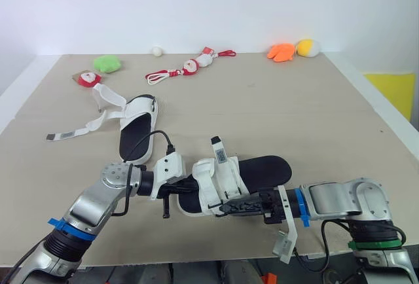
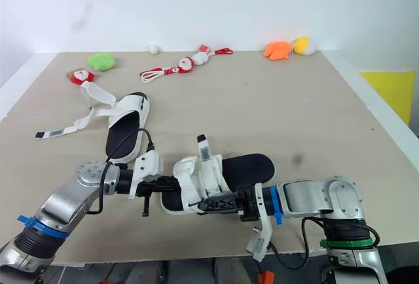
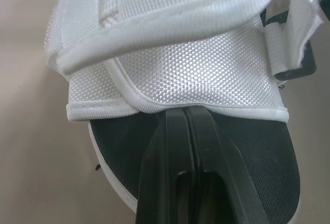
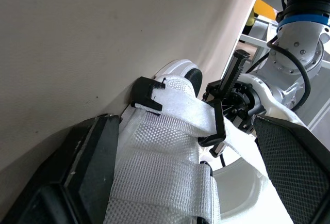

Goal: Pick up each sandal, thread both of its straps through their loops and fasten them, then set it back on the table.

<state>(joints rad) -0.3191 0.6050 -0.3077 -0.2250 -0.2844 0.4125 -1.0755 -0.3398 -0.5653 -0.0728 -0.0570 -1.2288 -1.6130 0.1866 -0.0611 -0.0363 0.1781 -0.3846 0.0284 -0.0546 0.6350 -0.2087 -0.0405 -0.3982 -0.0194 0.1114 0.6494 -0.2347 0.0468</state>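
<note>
A white sandal with a black footbed (image 1: 258, 168) lies near the table's front edge, between both grippers. One of its straps (image 1: 218, 150) sticks up with a tag on it. My left gripper (image 1: 185, 189) comes in from the toe side, fingers (image 3: 188, 131) shut together with their tips at the hem of the white upper (image 3: 170, 74). My right gripper (image 1: 245, 204) is open around the upper from the heel side, its fingers (image 4: 98, 157) on either side of the webbing (image 4: 165, 182). A second sandal (image 1: 139, 127) lies at the back left with its long strap (image 1: 75, 132) undone and spread on the table.
Small toys line the table's far edge: a green plush (image 1: 108, 63), a red and white toy (image 1: 87, 78), a Santa lanyard (image 1: 190, 67), a white ball (image 1: 157, 51), an orange plush (image 1: 281, 52) and a yellow one (image 1: 308, 48). A yellow object (image 1: 393, 91) lies beyond the right edge.
</note>
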